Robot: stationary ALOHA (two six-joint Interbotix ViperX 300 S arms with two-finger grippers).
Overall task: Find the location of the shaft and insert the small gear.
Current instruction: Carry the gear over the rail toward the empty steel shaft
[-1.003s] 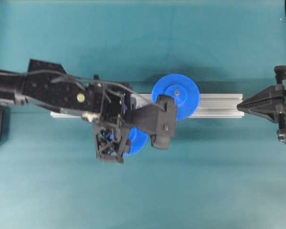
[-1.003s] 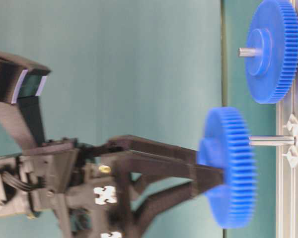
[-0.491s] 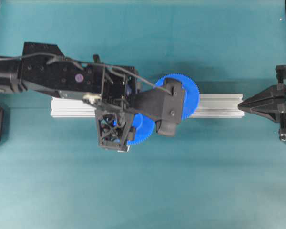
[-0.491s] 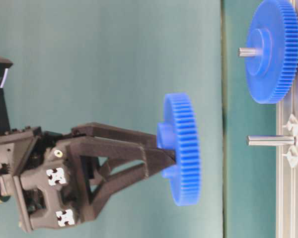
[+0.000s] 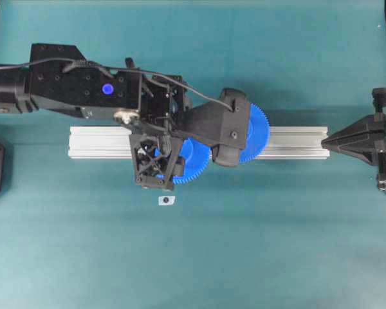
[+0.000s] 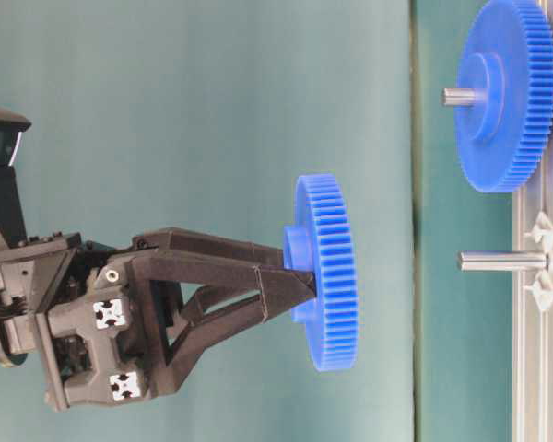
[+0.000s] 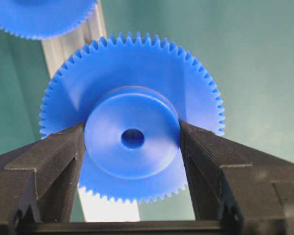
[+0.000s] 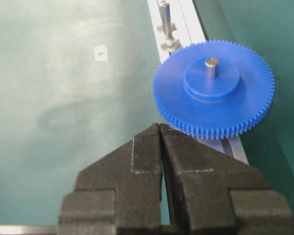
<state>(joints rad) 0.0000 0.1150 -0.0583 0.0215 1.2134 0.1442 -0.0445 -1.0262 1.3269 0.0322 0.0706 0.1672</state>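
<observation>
Two tools | left tool (image 7: 132,139) clamps small blue toothed plastic gear (image 7: 132,117) by its hub | right tool (image 8: 160,129) clenched, empty | bare steel shaft (image 6: 502,261) apart from gear

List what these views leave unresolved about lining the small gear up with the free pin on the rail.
- Overhead: the left gripper and its wrist camera hide the free pin and most of the small gear.
- Table-level: the small gear is clear of the pin; sideways offset unreadable.
- Left wrist: gear fills the view; pin hidden behind.
- Tiny clear piece: too small to identify.
</observation>
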